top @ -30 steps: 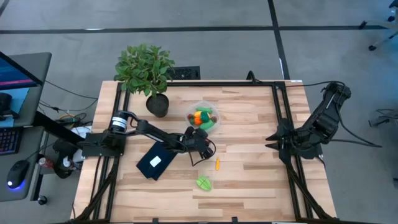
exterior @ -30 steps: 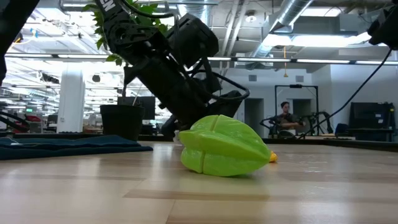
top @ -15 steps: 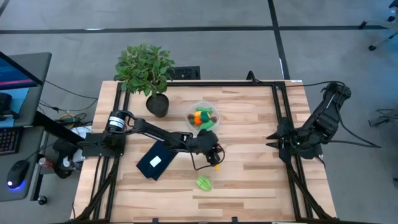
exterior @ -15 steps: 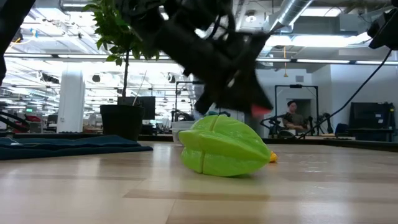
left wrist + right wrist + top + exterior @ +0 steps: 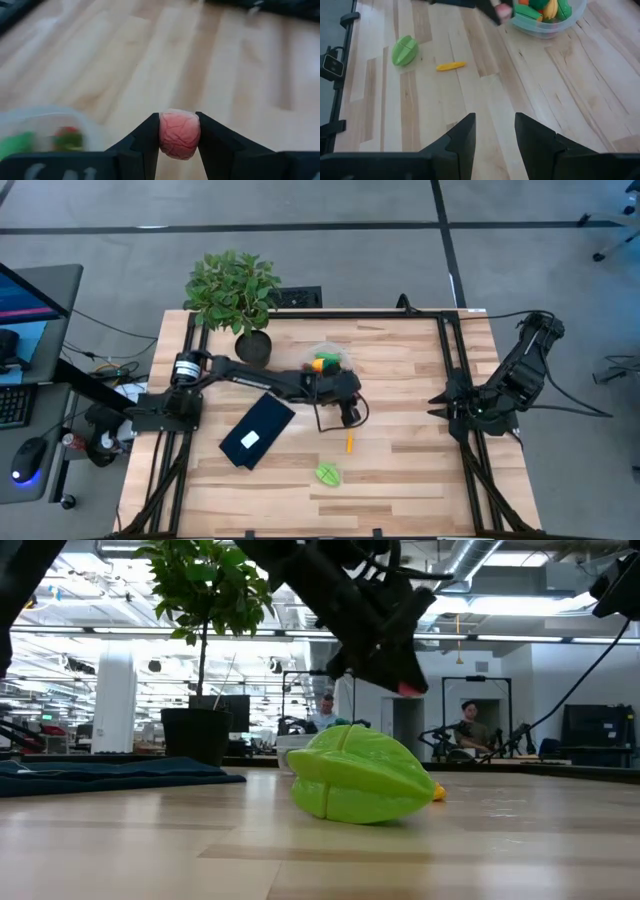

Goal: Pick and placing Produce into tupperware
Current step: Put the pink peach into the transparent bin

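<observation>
Left gripper (image 5: 180, 136): clamped on a small pink-red wrinkled piece (image 5: 179, 134), one finger on each side; raised off the table, just beside the tupperware
Held piece, high view: hidden under the gripper body; in the low view only a red speck shows at the fingertip (image 5: 408, 689)
Kind of held piece: cannot tell; rounded, creased surface, no stem or leaf visible
Tupperware (image 5: 332, 357): round clear container near the plant pot, partly covered by the left arm in the high view; orange, green and yellow pieces show inside
Tupperware, left wrist view: blurred and cut off at the picture edge; a green and a red piece are dimly seen through its wall (image 5: 65, 137)
Tupperware, right wrist view: cut off at the picture edge (image 5: 545, 30); exact count of contents cannot be told
Green ridged piece (image 5: 327, 474): lying on the bare table, well apart from the tupperware
Small orange-yellow piece (image 5: 350, 443): on the table between the green piece and the left gripper; in the low view almost wholly hidden behind the green piece
Right gripper (image 5: 494, 127): fingers apart, holding nothing; arm parked at the right table edge
Dark flat rectangle with white label (image 5: 256, 430): flat on the table near the left arm
Potted plant (image 5: 233, 290): at the far left corner of the table
</observation>
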Controlling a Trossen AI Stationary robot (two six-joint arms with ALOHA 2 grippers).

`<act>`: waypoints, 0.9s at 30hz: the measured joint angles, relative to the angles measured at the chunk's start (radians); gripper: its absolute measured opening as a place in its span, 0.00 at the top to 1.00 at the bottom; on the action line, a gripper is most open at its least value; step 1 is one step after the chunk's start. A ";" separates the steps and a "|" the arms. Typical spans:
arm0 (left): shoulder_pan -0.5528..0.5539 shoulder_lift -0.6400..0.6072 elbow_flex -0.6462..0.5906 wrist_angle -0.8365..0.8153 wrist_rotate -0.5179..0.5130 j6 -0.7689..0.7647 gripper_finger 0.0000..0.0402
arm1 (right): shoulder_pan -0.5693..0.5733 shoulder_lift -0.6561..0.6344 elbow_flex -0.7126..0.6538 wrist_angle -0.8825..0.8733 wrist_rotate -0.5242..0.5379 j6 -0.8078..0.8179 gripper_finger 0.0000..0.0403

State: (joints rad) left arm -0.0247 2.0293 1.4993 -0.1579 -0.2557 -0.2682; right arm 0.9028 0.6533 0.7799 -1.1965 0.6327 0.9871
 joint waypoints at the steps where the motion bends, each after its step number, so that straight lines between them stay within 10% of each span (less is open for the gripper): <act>1: 0.008 0.000 0.020 -0.038 -0.010 0.017 0.73 | 0.000 0.000 0.000 0.000 0.000 0.000 0.68; 27: 0.177 -0.002 0.141 -0.649 -0.097 0.149 0.73 | 0.000 0.000 0.000 0.002 0.027 0.000 0.68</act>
State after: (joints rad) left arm 0.1524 2.0274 1.6405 -0.8070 -0.3527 -0.1192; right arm 0.9028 0.6533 0.7799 -1.1942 0.6595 0.9867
